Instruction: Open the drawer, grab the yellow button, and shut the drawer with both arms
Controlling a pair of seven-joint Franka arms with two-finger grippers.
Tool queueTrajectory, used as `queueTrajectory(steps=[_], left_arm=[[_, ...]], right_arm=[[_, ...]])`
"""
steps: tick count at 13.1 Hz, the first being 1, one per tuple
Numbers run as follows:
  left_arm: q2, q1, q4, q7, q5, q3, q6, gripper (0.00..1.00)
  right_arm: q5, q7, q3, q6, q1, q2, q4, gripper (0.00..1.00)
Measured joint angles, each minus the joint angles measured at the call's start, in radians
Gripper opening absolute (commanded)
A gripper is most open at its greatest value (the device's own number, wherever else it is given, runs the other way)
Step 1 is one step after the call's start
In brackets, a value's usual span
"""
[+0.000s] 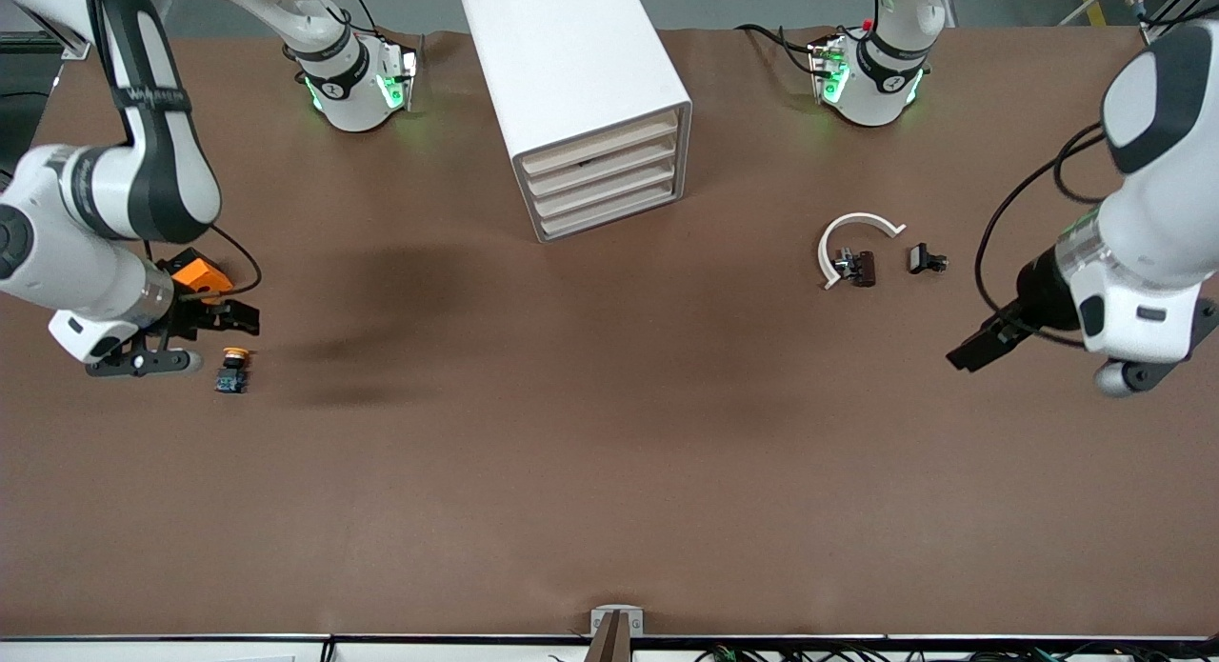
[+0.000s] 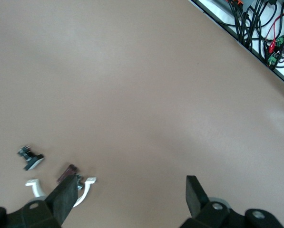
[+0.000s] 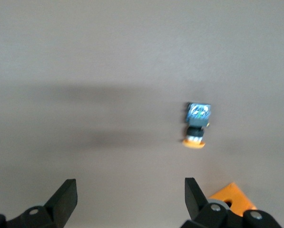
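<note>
the orange block (image 1: 202, 277) is half covered by the right arm's wrist in the front view, and in the right wrist view only one corner of it (image 3: 232, 195) shows, the rest cut by the picture's edge and the right hand (image 3: 127, 192). the button (image 3: 196, 124) is blurred there, so the markings on its body cannot be read. in the left wrist view a finger (image 2: 65, 198) of the left hand (image 2: 128, 195) covers part of the white curved piece (image 2: 87, 186) and the brown clip (image 2: 67, 173). the drawers (image 1: 605, 181) sit in the white cabinet (image 1: 562, 62) with their contents hidden.
</note>
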Motion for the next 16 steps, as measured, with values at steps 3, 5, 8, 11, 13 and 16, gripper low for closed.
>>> queueTrajectory(steps=[3, 5, 8, 11, 13, 16], left_arm=[[-0.063, -0.024, -0.001, 0.15, 0.0, 0.04, -0.069, 1.0], [-0.092, -0.025, -0.008, 0.301, 0.0, 0.082, -0.116, 1.0], [-0.167, -0.029, -0.069, 0.581, 0.0, 0.179, -0.142, 1.0], [-0.238, -0.032, -0.104, 0.755, -0.001, 0.232, -0.18, 1.0], [-0.276, -0.054, -0.132, 0.78, -0.001, 0.257, -0.194, 1.0], [-0.315, -0.064, -0.164, 0.82, -0.003, 0.272, -0.201, 1.0]], right_arm=[[0.005, 0.082, 0.003, -0.159, 0.055, -0.106, 0.032, 1.0], [0.006, 0.09, 0.004, -0.247, 0.066, -0.14, 0.08, 1.0], [0.006, 0.091, 0.004, -0.356, 0.067, -0.146, 0.174, 1.0], [0.006, 0.09, 0.005, -0.49, 0.078, -0.146, 0.291, 1.0], [0.006, 0.091, 0.006, -0.542, 0.081, -0.147, 0.361, 1.0], [0.005, 0.091, -0.001, -0.607, 0.08, -0.147, 0.443, 1.0]])
